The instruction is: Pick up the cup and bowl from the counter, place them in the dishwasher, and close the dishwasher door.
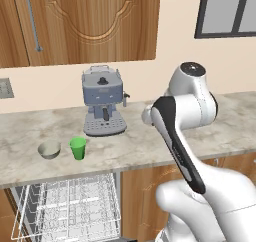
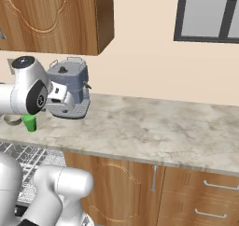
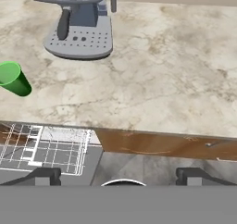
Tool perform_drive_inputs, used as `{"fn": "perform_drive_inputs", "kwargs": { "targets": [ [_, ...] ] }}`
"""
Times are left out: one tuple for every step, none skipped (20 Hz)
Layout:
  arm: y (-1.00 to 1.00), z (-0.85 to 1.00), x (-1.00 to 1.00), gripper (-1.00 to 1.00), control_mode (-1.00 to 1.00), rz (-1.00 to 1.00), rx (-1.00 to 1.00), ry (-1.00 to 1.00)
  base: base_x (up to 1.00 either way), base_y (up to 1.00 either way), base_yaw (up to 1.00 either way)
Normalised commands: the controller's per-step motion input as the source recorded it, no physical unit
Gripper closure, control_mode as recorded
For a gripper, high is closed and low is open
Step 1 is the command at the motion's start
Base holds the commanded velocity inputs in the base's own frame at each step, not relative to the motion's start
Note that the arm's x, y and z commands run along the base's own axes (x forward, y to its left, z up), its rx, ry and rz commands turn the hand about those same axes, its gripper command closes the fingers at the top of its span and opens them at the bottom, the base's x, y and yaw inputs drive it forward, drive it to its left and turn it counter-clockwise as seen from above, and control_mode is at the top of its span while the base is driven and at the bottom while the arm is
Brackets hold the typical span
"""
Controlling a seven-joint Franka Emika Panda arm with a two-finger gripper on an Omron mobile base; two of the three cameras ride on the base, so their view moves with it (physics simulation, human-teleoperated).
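The green cup (image 1: 78, 148) stands upright on the counter (image 1: 150, 146), with the grey-beige bowl (image 1: 49, 149) just to its left. Both sit above and behind the open dishwasher (image 1: 67, 206), whose white wire rack is pulled out below the counter edge. The dishwasher door is partly in view, lowered open beneath the rack. My gripper (image 3: 119, 176) hangs open over the floor in front of the counter, its fingertips (image 3: 44, 176) far apart with nothing between them. In the hand view the cup (image 3: 14, 78) lies to the left, well apart from the gripper. In the right base view the arm partly hides the bowl (image 2: 11, 120) beside the cup (image 2: 30, 123).
A grey coffee machine (image 1: 103, 107) stands at the back of the counter, behind and right of the cup. Wooden wall cabinets (image 1: 85, 21) hang above. Base cabinets with drawers (image 2: 205, 197) run to the right. A window (image 2: 207, 12) sits on the far wall.
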Motion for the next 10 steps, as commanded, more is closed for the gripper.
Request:
{"fn": "perform_drive_inputs", "kwargs": {
  "targets": [
    [0.28, -0.11, 0.0, -1.0, -1.0, 0.0, 0.0, 0.0, 0.0, 0.0, 0.0],
    [0.27, -0.1, 0.0, -1.0, -1.0, 0.0, 0.0, 0.0, 0.0, 0.0, 0.0],
    [0.27, -0.1, 0.0, -1.0, -1.0, 0.0, 0.0, 0.0, 0.0, 0.0, 0.0],
    [0.26, -0.09, 0.0, -1.0, -1.0, 0.0, 0.0, 0.0, 0.0, 0.0, 0.0],
    [0.25, -0.08, 0.0, -1.0, -1.0, 0.0, 0.0, 0.0, 0.0, 0.0, 0.0],
    [0.24, -0.06, 0.0, -1.0, -1.0, 0.0, 0.0, 0.0, 0.0, 0.0, 0.0],
    [0.23, -0.06, 0.0, -1.0, -1.0, 0.0, 0.0, 0.0, 0.0, 0.0, 0.0],
    [0.21, -0.03, 0.0, -1.0, -1.0, 0.0, 0.0, 0.0, 0.0, 0.0, 0.0],
    [0.21, -0.06, 0.0, -1.0, -1.0, 0.0, 0.0, 0.0, 0.0, 0.0, 0.0],
    [0.21, -0.08, 0.0, -1.0, -1.0, 0.0, 0.0, 0.0, 0.0, 0.0, 0.0]
  ]
}}
